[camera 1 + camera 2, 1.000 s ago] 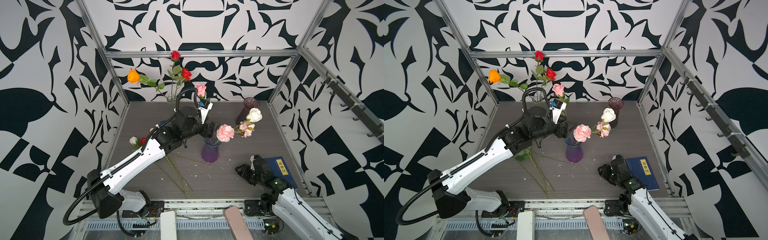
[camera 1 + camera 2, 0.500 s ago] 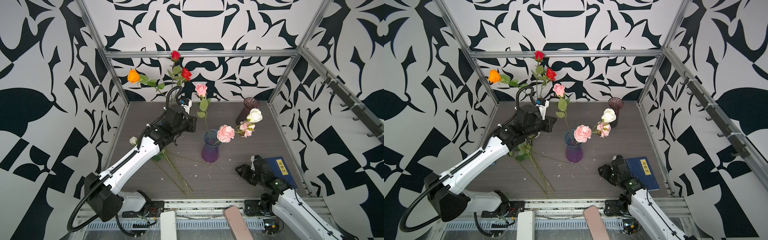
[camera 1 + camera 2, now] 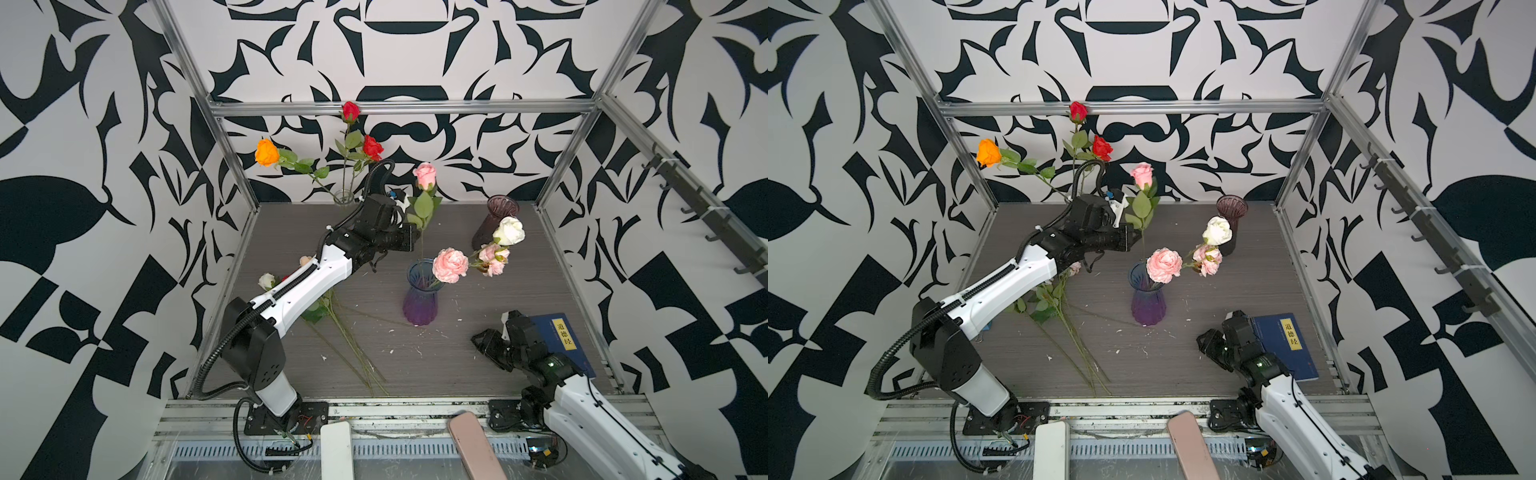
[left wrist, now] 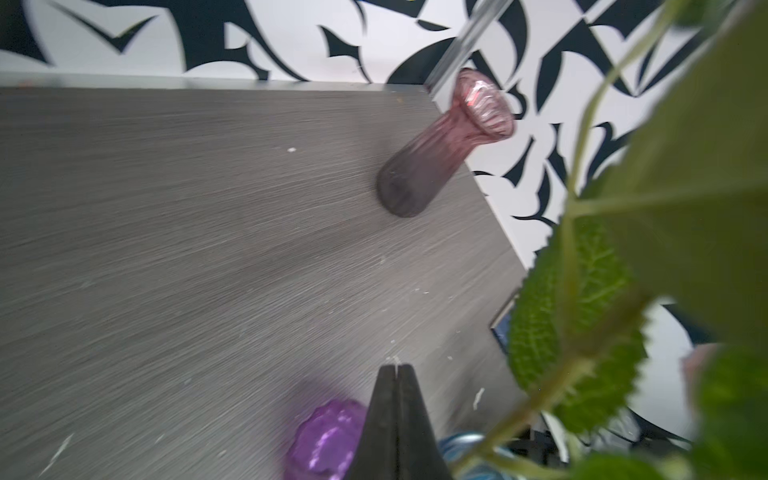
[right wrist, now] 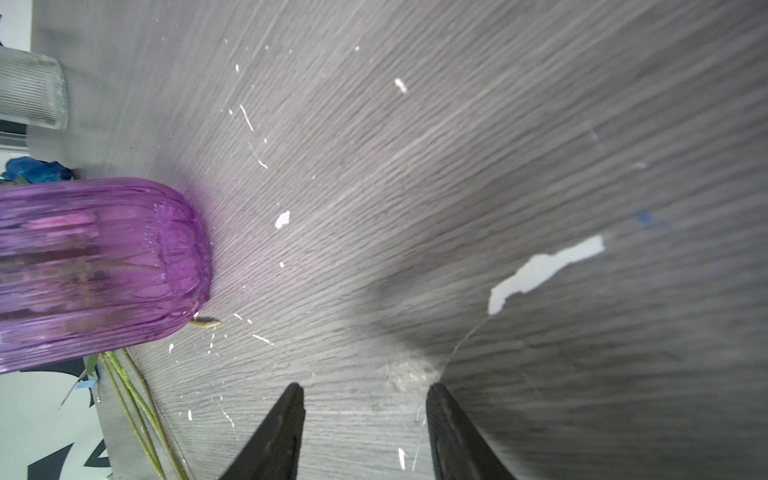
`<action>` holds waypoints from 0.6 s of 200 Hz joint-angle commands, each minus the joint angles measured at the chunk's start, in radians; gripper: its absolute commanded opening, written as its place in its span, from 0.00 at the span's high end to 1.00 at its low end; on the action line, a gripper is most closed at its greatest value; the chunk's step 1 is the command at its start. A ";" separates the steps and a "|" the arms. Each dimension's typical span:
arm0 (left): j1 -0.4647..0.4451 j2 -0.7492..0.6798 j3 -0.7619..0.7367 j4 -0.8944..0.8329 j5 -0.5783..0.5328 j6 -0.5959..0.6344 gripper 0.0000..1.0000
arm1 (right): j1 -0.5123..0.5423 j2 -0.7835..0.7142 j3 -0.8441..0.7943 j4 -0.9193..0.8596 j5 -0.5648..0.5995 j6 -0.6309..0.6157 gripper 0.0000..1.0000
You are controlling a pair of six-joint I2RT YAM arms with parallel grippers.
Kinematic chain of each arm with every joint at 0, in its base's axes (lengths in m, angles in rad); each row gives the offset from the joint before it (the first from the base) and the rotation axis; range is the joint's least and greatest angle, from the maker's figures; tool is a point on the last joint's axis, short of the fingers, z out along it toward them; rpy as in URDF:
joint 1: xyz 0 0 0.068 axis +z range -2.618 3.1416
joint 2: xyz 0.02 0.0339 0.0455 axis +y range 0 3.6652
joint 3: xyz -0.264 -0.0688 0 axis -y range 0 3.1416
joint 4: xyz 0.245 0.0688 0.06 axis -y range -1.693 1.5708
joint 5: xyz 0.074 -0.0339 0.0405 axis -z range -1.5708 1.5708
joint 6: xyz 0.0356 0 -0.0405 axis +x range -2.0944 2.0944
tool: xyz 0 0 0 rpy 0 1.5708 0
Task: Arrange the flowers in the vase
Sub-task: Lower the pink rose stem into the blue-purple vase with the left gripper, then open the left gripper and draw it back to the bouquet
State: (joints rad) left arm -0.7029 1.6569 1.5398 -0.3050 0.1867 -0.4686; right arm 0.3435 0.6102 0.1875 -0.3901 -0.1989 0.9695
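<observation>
Purple vase (image 3: 419,307) holds pink and white flowers (image 3: 450,265), apparently four

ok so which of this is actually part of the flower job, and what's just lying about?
Job:
- purple vase holding pink rose, ruffled bloom, white rose
- loose flowers on the table
- clear vase with orange rose and red roses

Lying about:
- blue book
- empty dark vase, likely spare
- white slab, pink slab
</observation>
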 commanded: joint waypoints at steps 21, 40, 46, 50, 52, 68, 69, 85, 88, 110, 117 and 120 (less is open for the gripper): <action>-0.026 -0.005 0.019 0.003 0.030 0.009 1.00 | -0.013 0.012 0.020 0.029 -0.011 -0.025 0.48; -0.024 -0.029 -0.018 0.004 0.021 0.017 1.00 | -0.015 0.008 0.015 0.029 -0.014 -0.024 0.48; -0.024 -0.035 -0.023 0.007 0.025 0.014 1.00 | -0.015 0.007 0.014 0.029 -0.015 -0.023 0.48; -0.025 -0.038 -0.025 0.008 0.029 0.011 1.00 | -0.015 0.005 0.013 0.029 -0.014 -0.022 0.49; -0.026 -0.039 -0.024 0.008 0.030 0.010 1.00 | -0.015 0.005 0.013 0.029 -0.014 -0.022 0.48; -0.028 -0.036 -0.010 0.002 0.038 0.006 1.00 | -0.016 0.002 0.010 0.029 -0.016 -0.020 0.48; -0.028 -0.036 -0.008 0.002 0.039 0.007 1.00 | -0.017 0.002 0.010 0.029 -0.015 -0.020 0.48; -0.030 -0.030 0.011 -0.004 0.049 0.002 1.00 | -0.016 0.000 0.010 0.025 -0.015 -0.019 0.49; -0.031 -0.029 0.013 -0.005 0.049 0.003 0.99 | -0.016 -0.001 0.011 0.024 -0.016 -0.018 0.49; -0.033 -0.032 0.022 -0.012 0.052 0.003 0.99 | -0.016 -0.010 0.011 0.015 -0.011 -0.017 0.49; -0.033 -0.036 0.021 -0.020 0.051 0.003 0.99 | -0.017 -0.012 0.011 0.013 -0.012 -0.015 0.49; -0.033 -0.039 0.021 -0.022 0.051 0.002 0.99 | -0.018 -0.015 0.011 0.012 -0.013 -0.015 0.48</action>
State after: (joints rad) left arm -0.7334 1.6531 1.5299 -0.2977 0.2211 -0.4648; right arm 0.3325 0.6132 0.1875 -0.3840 -0.2070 0.9623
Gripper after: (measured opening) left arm 0.043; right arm 0.515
